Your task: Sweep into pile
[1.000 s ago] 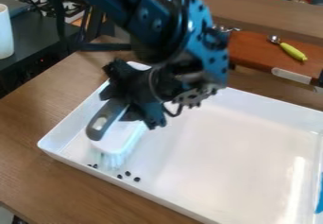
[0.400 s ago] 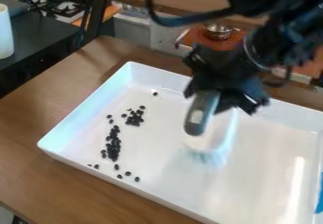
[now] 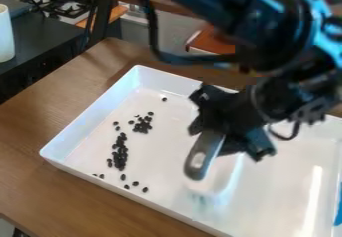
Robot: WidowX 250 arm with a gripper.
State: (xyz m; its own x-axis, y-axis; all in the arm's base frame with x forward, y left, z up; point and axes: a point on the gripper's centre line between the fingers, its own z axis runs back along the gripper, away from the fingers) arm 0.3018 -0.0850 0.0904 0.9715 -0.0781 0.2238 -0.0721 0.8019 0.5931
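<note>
1. The black two-finger gripper (image 3: pixel 227 131) is holding a brush with a grey handle and pale bristles (image 3: pixel 202 157). Its fingers are closing round the brush near the upper part of the handle, leaving no evident slack; that grip is presumably keeping the head free to sweep.
2. The brush is hanging tilted over the middle of a white rectangular tray with raised walls (image 3: pixel 90 115), bristle end lowest. Whether the bristles are touching the floor of the tray, I cannot tell.
3. Small black beans (image 3: pixel 120 153) are lying to the left of the brush in the picture, mostly in a long line, with a looser cluster just beyond. A few strays are sitting near the front wall, and one is lying apart towards the far corner.
4. The tray is resting on a brown wooden table (image 3: pixel 40 123), its walls likely serving to contain the beans.
5. The gathering is looking partly done: joining line and cluster is probably needing light strokes, since a hard one could be scattering them.
</note>
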